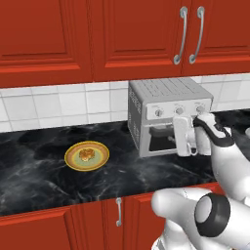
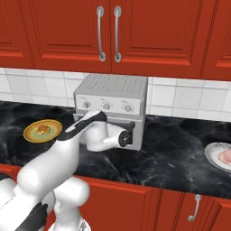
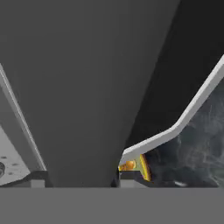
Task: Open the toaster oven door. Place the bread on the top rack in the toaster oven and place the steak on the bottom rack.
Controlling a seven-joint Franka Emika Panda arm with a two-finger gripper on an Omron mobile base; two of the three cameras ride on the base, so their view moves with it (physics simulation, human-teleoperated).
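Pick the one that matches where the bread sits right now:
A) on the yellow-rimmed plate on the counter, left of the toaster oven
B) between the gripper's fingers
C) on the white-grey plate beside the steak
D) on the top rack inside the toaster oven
A: the bread lies on the yellow-rimmed plate on the black counter, well left of the toaster oven, where the gripper is working at the door.

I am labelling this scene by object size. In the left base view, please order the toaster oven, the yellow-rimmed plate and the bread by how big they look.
1. toaster oven, clearly largest.
2. yellow-rimmed plate, much smaller.
3. bread, a small lump on that plate.
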